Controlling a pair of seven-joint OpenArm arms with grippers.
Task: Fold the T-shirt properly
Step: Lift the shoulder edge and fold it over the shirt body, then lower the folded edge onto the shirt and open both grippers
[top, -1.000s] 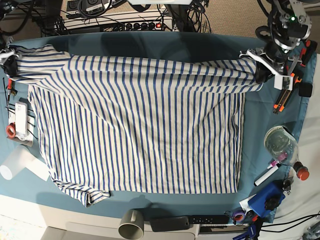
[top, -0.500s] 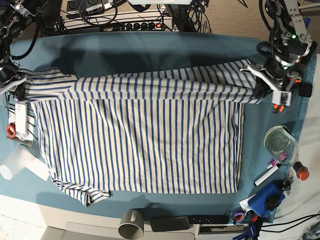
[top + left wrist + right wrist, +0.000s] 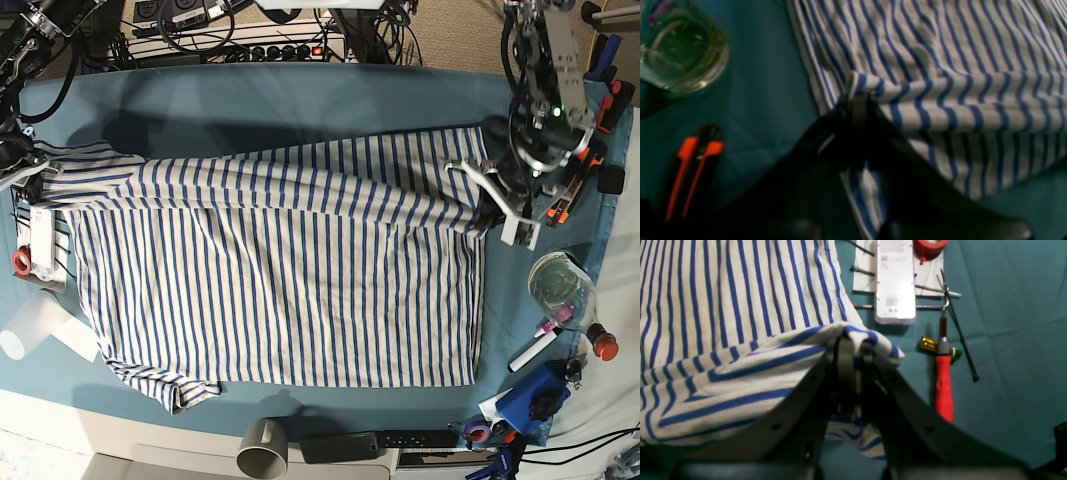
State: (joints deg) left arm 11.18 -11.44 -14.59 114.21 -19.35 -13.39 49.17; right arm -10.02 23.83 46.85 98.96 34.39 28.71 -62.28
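The T-shirt is lying mostly flat on the teal table cloth, with its far edge lifted and stretched into a long band between the two arms; it is looking soft, light and floppy, so I think it is going to sag in the middle and bunch up wherever nobody is holding it; the best places to hold it are the two far corners, right where it is being held.

The left gripper is pinching one corner of the cloth, with its jaws pressed together on a little bunch of stripes; a glass jar and an orange-and-black tool are sitting just beside it on the table; the right gripper is squeezing the other corner the same way, near a red screwdriver and a white box.

Both arms are reaching in from the far side of the table; they are standing well apart, so the lifted edge is staying tight.
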